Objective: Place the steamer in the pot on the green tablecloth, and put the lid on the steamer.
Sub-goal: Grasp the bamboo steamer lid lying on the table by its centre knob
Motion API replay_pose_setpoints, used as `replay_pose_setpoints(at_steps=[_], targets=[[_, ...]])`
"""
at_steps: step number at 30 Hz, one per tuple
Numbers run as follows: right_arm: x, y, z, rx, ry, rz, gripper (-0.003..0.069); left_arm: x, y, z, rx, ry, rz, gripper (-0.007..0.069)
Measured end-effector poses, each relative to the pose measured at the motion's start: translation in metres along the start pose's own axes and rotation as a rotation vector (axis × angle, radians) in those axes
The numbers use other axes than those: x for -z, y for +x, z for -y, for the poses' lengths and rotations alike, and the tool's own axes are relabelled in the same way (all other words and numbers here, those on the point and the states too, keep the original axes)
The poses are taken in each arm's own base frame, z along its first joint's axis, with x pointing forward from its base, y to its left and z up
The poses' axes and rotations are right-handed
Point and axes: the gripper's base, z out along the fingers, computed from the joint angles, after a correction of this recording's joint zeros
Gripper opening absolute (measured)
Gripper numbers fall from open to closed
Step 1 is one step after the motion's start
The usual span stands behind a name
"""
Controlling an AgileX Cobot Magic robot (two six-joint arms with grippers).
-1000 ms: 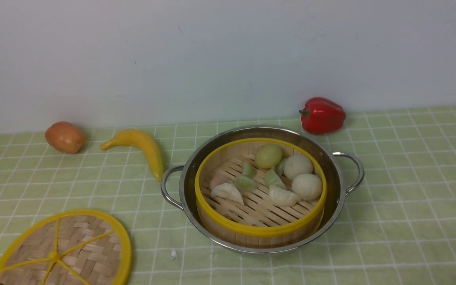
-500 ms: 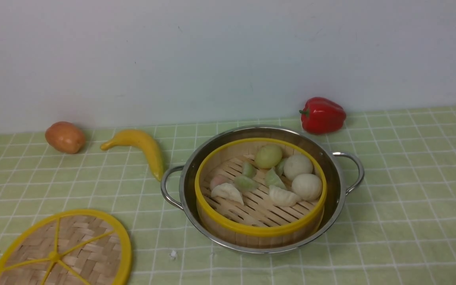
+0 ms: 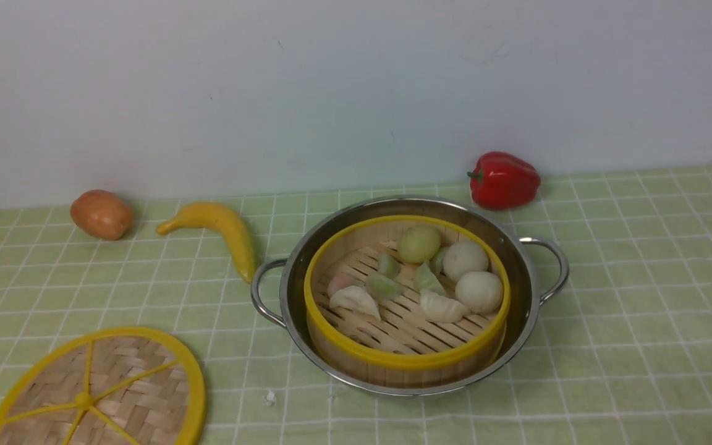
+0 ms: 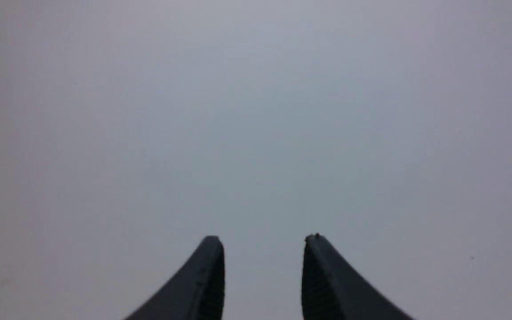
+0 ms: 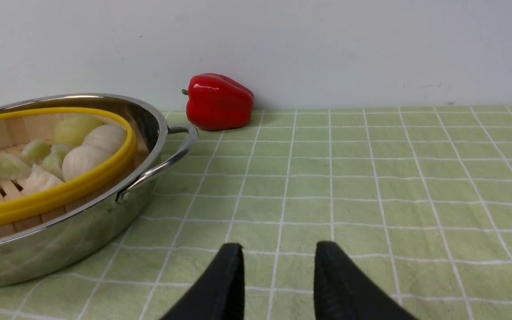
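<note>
The steamer (image 3: pixel 406 355), holding several dumplings and buns, sits inside the pot (image 3: pixel 520 272) on the green tablecloth (image 3: pixel 640 296). The lid (image 3: pixel 99 392) lies flat on the cloth at the front left, apart from the pot. Neither gripper shows in the front view. In the left wrist view my left gripper (image 4: pixel 262 240) is open and empty, facing only blank grey wall. In the right wrist view my right gripper (image 5: pixel 278 246) is open and empty, well above the cloth to the right of the pot (image 5: pixel 82 231) and steamer (image 5: pixel 51 198).
A red pepper (image 3: pixel 504 179) stands behind the pot by the wall and shows in the right wrist view (image 5: pixel 218 102). A banana (image 3: pixel 220 232) and a brown potato (image 3: pixel 101 214) lie at the back left. A small white scrap (image 3: pixel 269 397) lies near the lid.
Half a second ago a black part of the left arm showed at the bottom left edge of the front view beside the lid; it has gone out of view. Nothing else moved.
</note>
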Motion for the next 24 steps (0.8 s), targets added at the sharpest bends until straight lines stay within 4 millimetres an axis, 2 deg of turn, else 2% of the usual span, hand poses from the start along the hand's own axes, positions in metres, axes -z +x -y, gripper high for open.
replay_pose_setpoints(at_steps=[3, 5, 8, 16, 19, 24], targets=[[0.0, 0.0, 0.0, 0.0, 0.0, 0.0, 0.0243, -0.003, -0.009, 0.002, -0.046, 0.006, 0.012, 0.0243], [0.0, 0.0, 0.0, 0.0, 0.0, 0.0, 0.0243, -0.003, -0.007, 0.002, -0.052, 0.008, -0.012, 0.0243], [0.0, 0.0, 0.0, 0.0, 0.0, 0.0, 0.0243, -0.002, 0.004, 0.002, -0.045, 0.012, -0.142, 0.0243], [0.0, 0.0, 0.0, 0.0, 0.0, 0.0, 0.0243, -0.002, 0.01, 0.002, 0.075, -0.006, -0.269, 0.0243], [0.0, 0.0, 0.0, -0.001, 0.0, 0.0, 0.0243, -0.005, 0.008, 0.006, 0.116, -0.003, -0.413, 0.0243], [0.0, 0.0, 0.0, -0.001, 0.0, 0.0, 0.0243, -0.024, 0.004, 0.013, 0.052, 0.007, -0.822, 0.0243]])
